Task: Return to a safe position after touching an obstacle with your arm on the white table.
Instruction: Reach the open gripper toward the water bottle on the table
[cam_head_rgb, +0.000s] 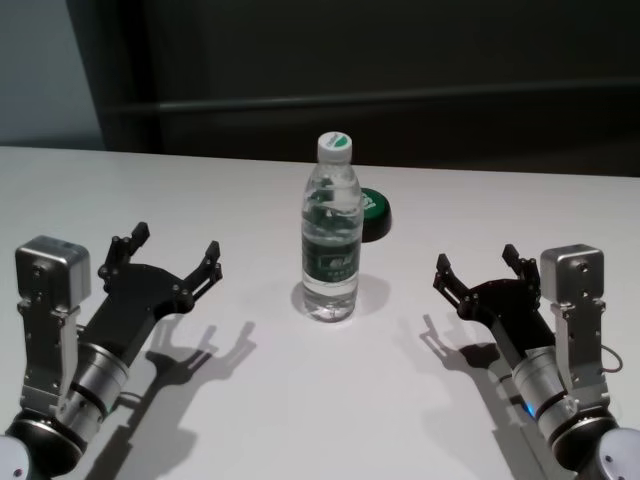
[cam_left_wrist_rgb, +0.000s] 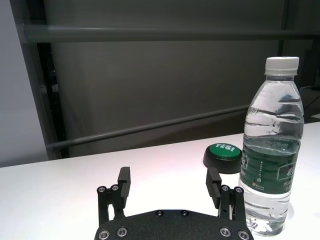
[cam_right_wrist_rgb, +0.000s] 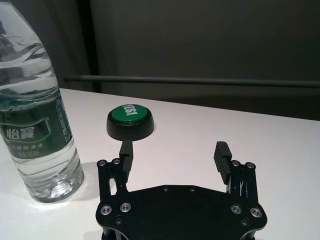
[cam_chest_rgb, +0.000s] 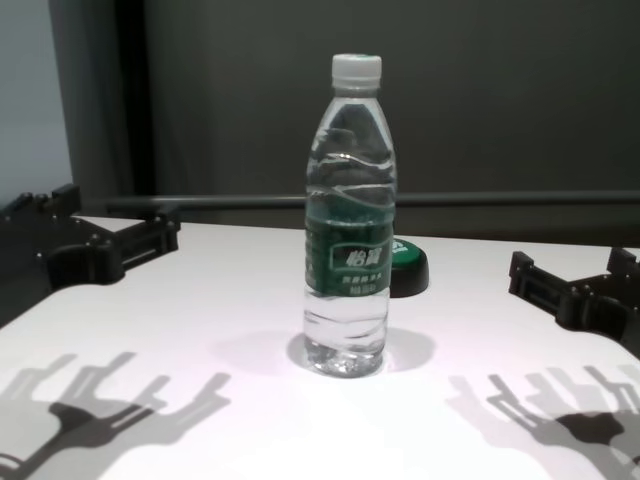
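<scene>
Standing upright mid-counter, the water bottle has its long axis vertical and its white cap pointing straight up. Green label faces the robot in the chest view. Base flat on the white counter, with nothing touching it.

Left claw hovers over the counter on the left, well apart from the bottle, fingers spread wide, empty. Right claw mirrors it on the right, also wide and empty, also well clear of the bottle. Both point roughly forward, angled slightly toward the centre.

Black-and-green disc sits on the counter just behind the bottle, to its right; the bottle partly hides it in the head view.
</scene>
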